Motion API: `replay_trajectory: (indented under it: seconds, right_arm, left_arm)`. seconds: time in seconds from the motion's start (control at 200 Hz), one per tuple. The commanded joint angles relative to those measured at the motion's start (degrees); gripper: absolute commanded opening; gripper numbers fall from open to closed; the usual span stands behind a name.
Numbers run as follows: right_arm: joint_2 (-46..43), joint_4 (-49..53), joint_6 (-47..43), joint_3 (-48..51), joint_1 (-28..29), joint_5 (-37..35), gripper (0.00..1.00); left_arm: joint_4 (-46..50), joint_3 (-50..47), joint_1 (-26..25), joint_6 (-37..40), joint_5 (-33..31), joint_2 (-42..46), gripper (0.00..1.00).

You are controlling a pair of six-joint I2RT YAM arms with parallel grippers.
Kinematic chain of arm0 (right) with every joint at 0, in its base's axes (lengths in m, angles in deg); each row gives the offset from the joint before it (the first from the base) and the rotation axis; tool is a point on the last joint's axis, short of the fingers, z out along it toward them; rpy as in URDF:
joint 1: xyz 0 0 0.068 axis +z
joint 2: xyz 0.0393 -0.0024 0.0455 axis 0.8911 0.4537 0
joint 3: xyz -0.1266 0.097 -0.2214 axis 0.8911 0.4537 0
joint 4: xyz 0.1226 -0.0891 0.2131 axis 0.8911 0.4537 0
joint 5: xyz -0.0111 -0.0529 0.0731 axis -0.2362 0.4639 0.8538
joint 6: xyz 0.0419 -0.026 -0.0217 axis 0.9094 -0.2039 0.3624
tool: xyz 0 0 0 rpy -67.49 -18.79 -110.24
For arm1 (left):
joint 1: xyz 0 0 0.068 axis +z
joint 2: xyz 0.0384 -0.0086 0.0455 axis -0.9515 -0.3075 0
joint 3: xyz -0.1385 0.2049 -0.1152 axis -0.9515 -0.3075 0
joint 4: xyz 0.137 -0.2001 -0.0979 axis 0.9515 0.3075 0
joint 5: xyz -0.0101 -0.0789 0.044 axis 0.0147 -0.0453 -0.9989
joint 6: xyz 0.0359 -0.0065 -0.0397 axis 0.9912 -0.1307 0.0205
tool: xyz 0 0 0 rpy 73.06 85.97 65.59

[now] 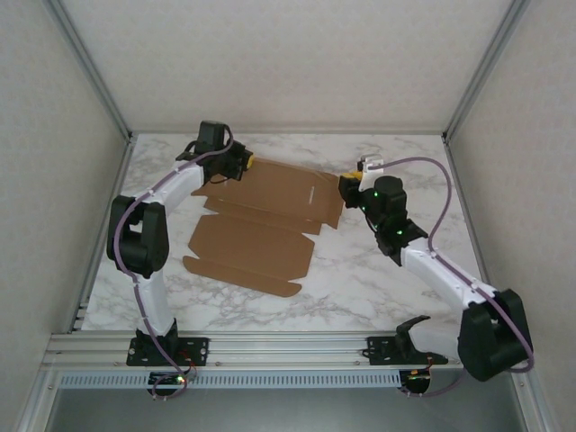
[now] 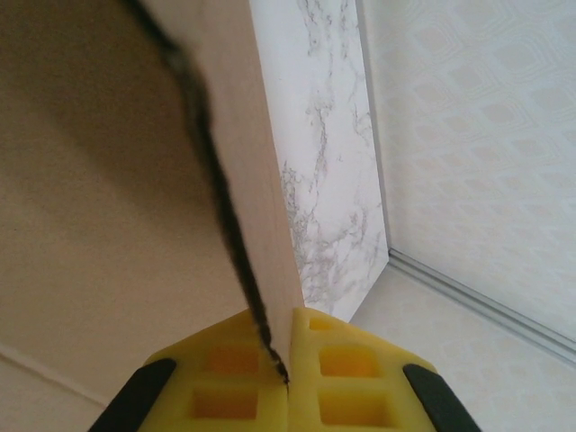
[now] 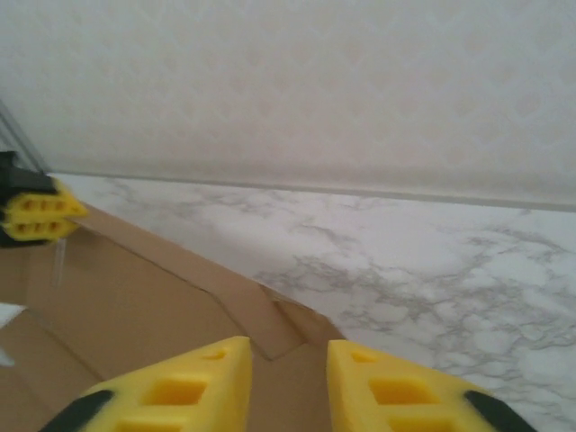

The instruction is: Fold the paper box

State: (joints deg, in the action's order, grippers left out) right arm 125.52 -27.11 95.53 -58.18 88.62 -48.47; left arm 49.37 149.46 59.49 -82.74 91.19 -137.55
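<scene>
The paper box (image 1: 261,229) is a flat brown die-cut cardboard sheet lying on the marble table (image 1: 378,279). My left gripper (image 1: 241,163) is at the sheet's far left corner. In the left wrist view its yellow pads (image 2: 225,369) are pressed together on a thin cardboard flap (image 2: 261,180) that stands on edge between them. My right gripper (image 1: 347,185) hovers at the sheet's far right corner. In the right wrist view, the right gripper (image 3: 288,369) has its pads apart, with a creased corner flap (image 3: 288,324) showing in the gap. The left gripper (image 3: 36,211) shows far left there.
White walls (image 1: 288,54) close in the table at the back and on both sides, with metal frame posts (image 1: 90,67) in the back corners. Bare marble (image 1: 360,297) lies in front of the sheet and to its right. An aluminium rail (image 1: 288,346) carries both arm bases.
</scene>
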Motion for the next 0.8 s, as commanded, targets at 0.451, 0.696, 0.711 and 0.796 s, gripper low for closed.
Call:
replay_trajectory:
  seconds: [0.451, 0.696, 0.711, 0.796]
  right_arm:
    - [40.22, 34.41, 0.3, -29.18, 26.07, -10.31, 0.0]
    - [53.98, 39.55, -1.44, -39.2, 25.78, -14.54, 0.0]
    - [54.47, 39.87, -1.35, -39.49, 25.73, -14.55, 0.0]
    - [56.33, 40.82, -0.9, -40.39, 25.34, -15.16, 0.0]
  left_arm:
    - [-6.09, -3.06, -0.07, -0.74, 1.23, 4.57, 0.0]
    - [-5.53, -4.92, -0.06, -0.04, 1.31, 6.42, 0.0]
    - [-5.49, -4.99, -0.06, 0.08, 1.38, 6.59, 0.0]
    - [-5.04, -5.84, -0.06, 0.22, 1.49, 7.44, 0.0]
